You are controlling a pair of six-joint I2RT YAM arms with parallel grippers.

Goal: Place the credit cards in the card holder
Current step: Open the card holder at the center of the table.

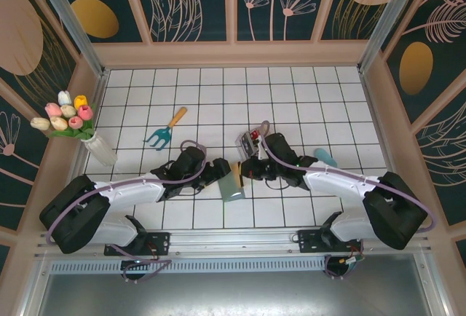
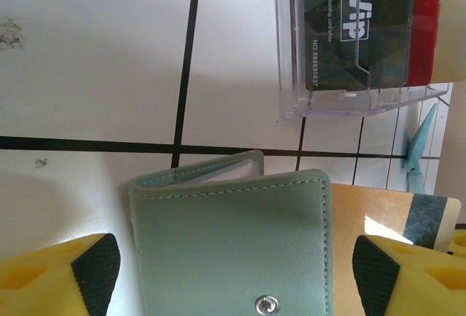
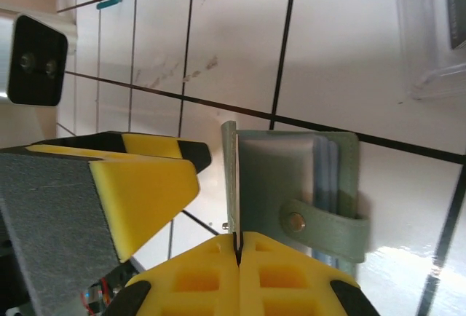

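Yellow-padded, the left tool (image 2: 233, 272) stands spread either side of the card holder (image 2: 218, 228) on the worktop (image 2: 95, 54) — seemingly to steady it — while the right tool (image 3: 237, 247), pressed together, pinches a tan card (image 2: 382, 210) at the holder's edge.

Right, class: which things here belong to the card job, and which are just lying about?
Job: sage-green folding card holder; tan plastic card with dark stripe; black card and red card, in the clear plastic tray.
Lying about: teal hand rake with orange handle; pale vase of tulips.
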